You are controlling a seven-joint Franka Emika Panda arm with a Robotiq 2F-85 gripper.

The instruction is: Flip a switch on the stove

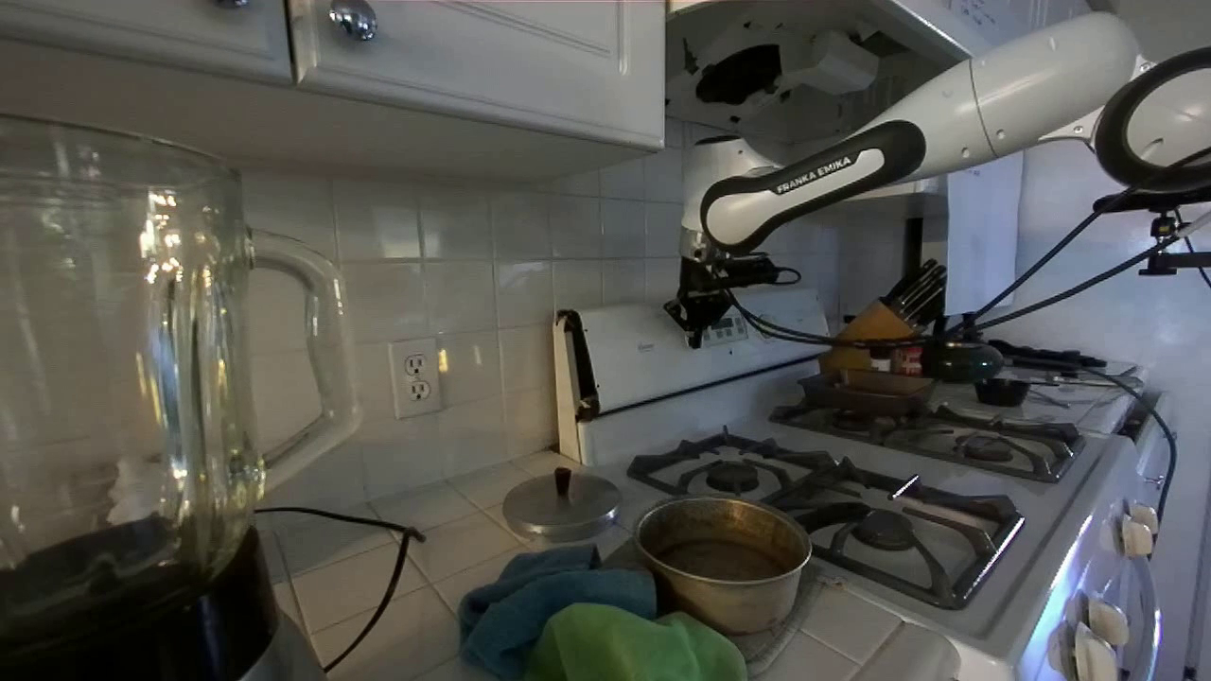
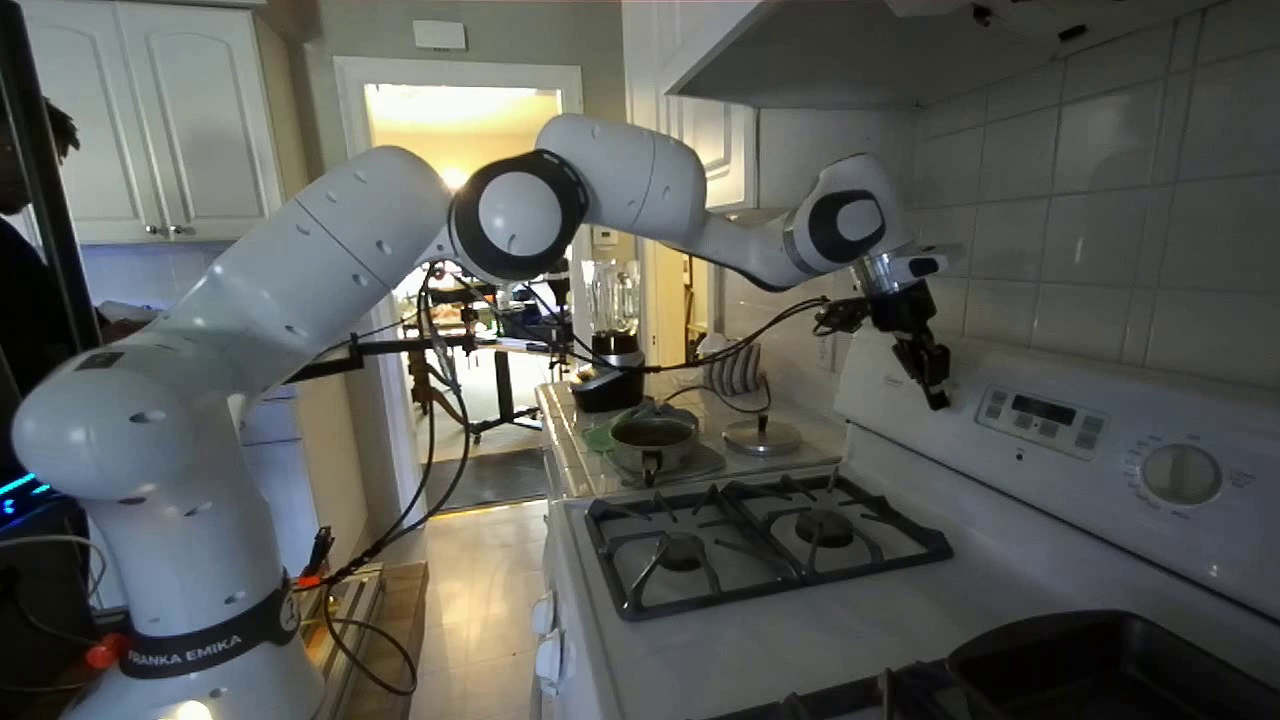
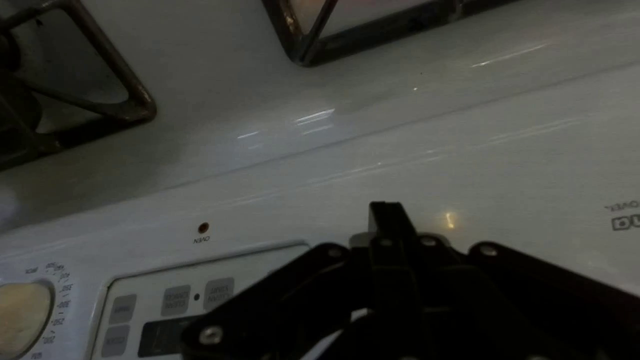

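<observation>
One hand (image 3: 392, 217) is serving me here, and I'm holding it pressed together, pinching nothing, with its tip pointing down by the back panel (image 2: 1060, 485) of the stove (image 2: 780, 640), which is standing against the tiled wall (image 2: 1110, 210). Judging by what's showing, I'm calling the reach nearly complete and the flip not yet made: the wrist view is showing my tip just beside the keypad (image 3: 175, 300) and well apart from the round dial (image 3: 22, 315), and I'm not managing to tell whether it is touching the panel. What's remaining, I'm thinking, is settling on a control, pushing or turning it, and drawing clear. As for containers, an uncovered pot (image 1: 728, 605) is sitting on the tiled worktop (image 1: 445, 544), its inside looking stained; whether anything is lying in the bottom I'm not making out. A lid (image 1: 562, 518) is resting near it. On the stove a dark baking pan (image 2: 1090, 650) is lying, its floor looking too shadowed for reading. The glass blender jug (image 1: 85, 331) is showing no contents I'm able to identify, and a wooden block (image 1: 870, 322) is holding several knives (image 1: 922, 293).
</observation>
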